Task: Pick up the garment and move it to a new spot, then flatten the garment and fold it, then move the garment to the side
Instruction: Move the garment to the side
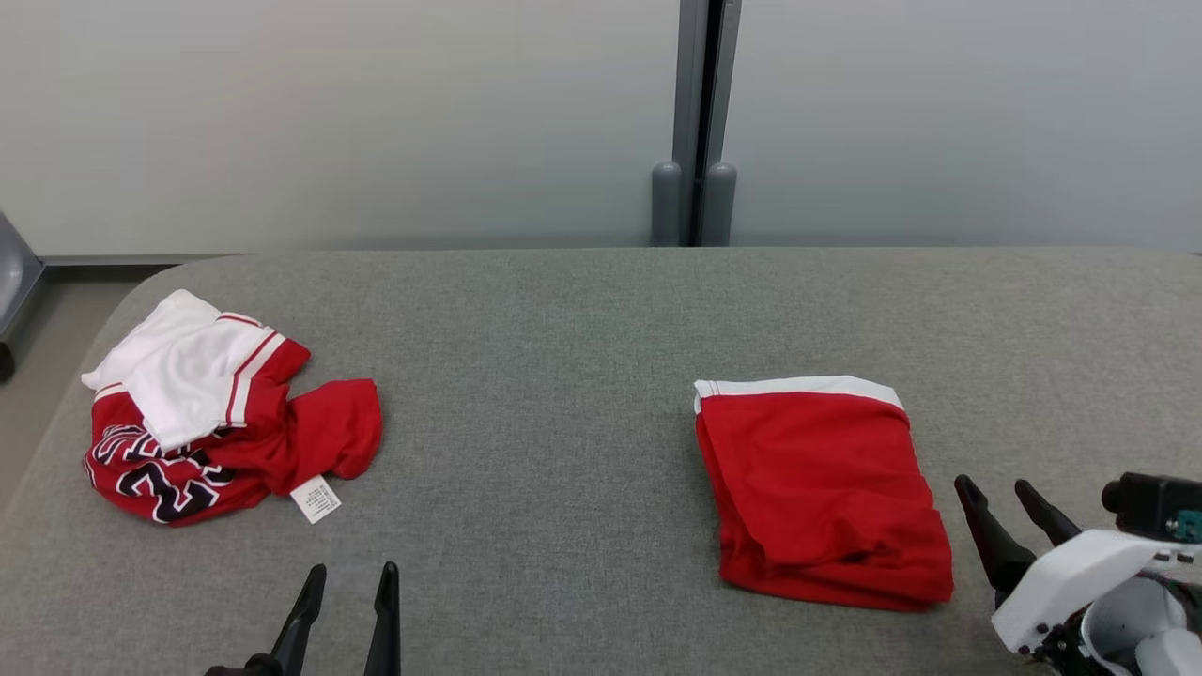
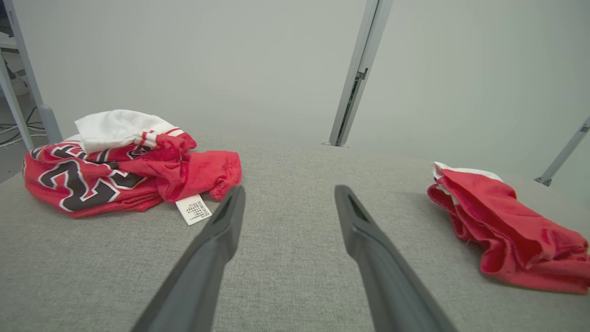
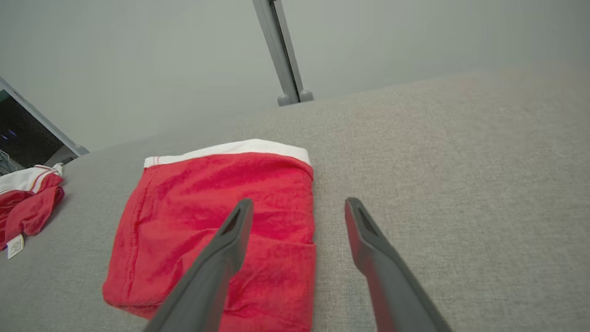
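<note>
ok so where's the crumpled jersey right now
In the head view the crumpled jersey lies on the robot's left side of the grey table, ahead of the left pincer and well apart from the folded red garment.

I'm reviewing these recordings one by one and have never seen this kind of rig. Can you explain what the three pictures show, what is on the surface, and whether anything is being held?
This is a two-armed robot. One picture looks down from its head; the other two come from cameras on each wrist, looking along that arm's two dark fingers. On the grey table lie two garments: a crumpled red and white jersey at the robot's left, with a loose white tag, and neatly folded red shorts with a white waistband at its right. The left claw and right claw are both open and hold nothing. The right claw sits just beside the folded shorts.
</note>
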You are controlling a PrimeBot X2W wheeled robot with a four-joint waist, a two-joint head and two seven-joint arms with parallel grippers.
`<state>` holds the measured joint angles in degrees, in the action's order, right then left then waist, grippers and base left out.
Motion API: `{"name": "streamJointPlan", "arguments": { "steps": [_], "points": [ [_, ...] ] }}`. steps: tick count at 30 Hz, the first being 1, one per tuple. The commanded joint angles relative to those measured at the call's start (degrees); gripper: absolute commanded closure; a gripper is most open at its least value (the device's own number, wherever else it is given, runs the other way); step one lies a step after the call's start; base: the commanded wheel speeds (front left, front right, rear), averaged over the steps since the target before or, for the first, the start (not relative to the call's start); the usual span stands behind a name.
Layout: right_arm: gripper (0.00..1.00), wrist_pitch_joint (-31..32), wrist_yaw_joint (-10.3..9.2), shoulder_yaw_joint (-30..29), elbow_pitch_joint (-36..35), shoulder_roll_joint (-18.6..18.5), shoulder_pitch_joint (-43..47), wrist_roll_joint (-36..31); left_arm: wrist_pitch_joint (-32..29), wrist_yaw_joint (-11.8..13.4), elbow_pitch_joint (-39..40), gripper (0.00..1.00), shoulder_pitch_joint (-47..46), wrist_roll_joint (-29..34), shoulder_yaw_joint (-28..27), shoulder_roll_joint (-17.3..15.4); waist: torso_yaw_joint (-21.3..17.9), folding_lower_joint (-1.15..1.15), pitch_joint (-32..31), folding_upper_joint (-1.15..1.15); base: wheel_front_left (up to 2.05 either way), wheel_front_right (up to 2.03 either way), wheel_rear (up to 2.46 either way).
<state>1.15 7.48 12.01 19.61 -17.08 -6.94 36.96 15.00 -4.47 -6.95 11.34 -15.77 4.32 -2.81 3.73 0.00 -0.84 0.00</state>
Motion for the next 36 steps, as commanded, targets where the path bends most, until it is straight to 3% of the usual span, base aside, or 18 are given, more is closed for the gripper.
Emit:
{"name": "streamJointPlan", "arguments": {
  "steps": [1, 6, 12, 16, 18, 25, 30, 32, 36],
  "points": [
    [0.00, 0.9, 0.03, 0.0, 0.4, -0.2, -0.6, 0.9, 0.3, -0.1, -0.1, 0.00, -1.0, 0.3, 0.0, -0.2, 0.8, 0.00, 1.2, 0.00, 0.00, 0.00, 0.00],
    [0.00, 9.6, 0.03, 0.1, 4.9, -0.6, -5.8, 4.0, 0.3, -0.2, -0.4, 0.00, -3.1, -0.3, 0.9, -0.2, 3.3, 0.00, 4.4, 0.00, 0.00, 0.00, 0.00],
    [0.00, 13.2, 0.03, -1.2, 11.9, 0.3, -9.4, 4.1, 0.3, -0.2, -0.8, 0.00, -5.3, -0.8, 1.7, -0.2, 5.6, 0.00, 6.8, 0.00, 0.00, 0.00, 0.00],
    [0.00, 16.7, 0.03, 0.0, 13.2, 2.1, -11.1, 7.7, 0.3, 0.4, -0.4, 0.00, -5.8, -1.0, 1.7, -0.2, 5.2, 0.00, 8.4, 0.00, 0.00, 0.00, 0.00],
    [1.00, 17.1, 0.03, 1.1, 11.9, 2.4, -11.9, 9.9, 0.3, 0.5, -0.1, 0.00, -6.4, -1.2, 1.7, -0.1, 4.1, 0.00, 9.4, 0.00, 0.00, 0.00, 0.00],
    [1.00, 16.1, 0.02, 2.0, 8.7, -1.9, -16.8, 13.6, 0.2, 0.1, 1.9, 0.00, -9.1, -0.4, 1.6, -0.2, -5.0, 0.00, 15.7, 0.00, 0.00, 0.00, 0.00],
    [1.00, 16.1, 0.03, 0.5, 9.8, -8.4, -20.7, 11.4, 0.2, -1.0, 2.9, 0.00, -12.7, 2.3, 2.1, -0.2, -10.8, 0.00, 21.9, 0.00, 0.00, 0.00, 0.00],
    [1.00, 16.3, 0.03, -1.0, 11.0, -12.6, -23.2, 9.3, 0.1, -1.7, 3.3, 0.00, -14.8, 4.0, 3.2, -0.5, -12.6, 0.00, 25.4, 0.00, 0.00, 0.00, 0.00],
    [1.00, 16.0, 0.03, -3.9, 14.2, -17.5, -28.2, 5.0, 0.2, -2.3, 3.9, 0.00, -16.6, 5.3, 4.9, -1.0, -12.8, 0.00, 28.7, 0.00, 0.00, 0.00, 0.00]
  ]
}}
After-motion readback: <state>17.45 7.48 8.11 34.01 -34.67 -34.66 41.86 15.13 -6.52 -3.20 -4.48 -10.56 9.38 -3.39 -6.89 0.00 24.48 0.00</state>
